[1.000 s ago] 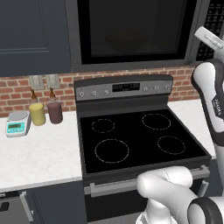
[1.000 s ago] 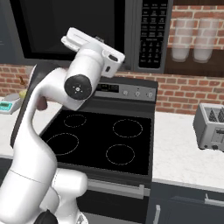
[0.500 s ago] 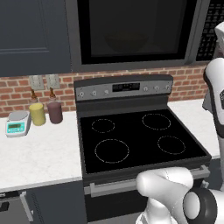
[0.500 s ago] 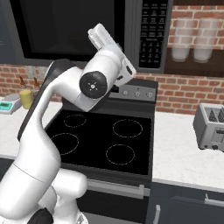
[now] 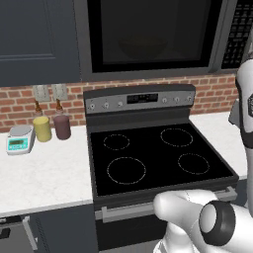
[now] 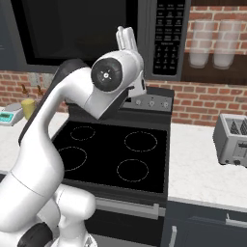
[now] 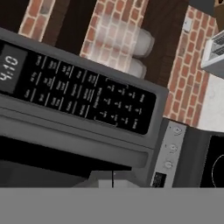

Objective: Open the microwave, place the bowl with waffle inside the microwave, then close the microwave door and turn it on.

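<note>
- Red brick wall backs a black glass-top stove (image 5: 158,163) set between white stone counters (image 5: 42,175), with the large dark grey microwave (image 6: 87,29) mounted above it.
- Its wide dark microwave door (image 5: 153,34) is closed; the round brown wooden bowl (image 5: 143,47) shows dimly behind the glass, and the waffle cannot be made out.
- The white arm's two-finger gripper (image 6: 126,37) points forward beside the black keypad strip (image 7: 83,94), fingers clenched together on nothing.
- Risk, as a judgement: the keys sit tightly packed, so a slightly off press could hit a neighbouring key or the frame.
- The display reads "4:10"; key labels are too blurred to read.
</note>
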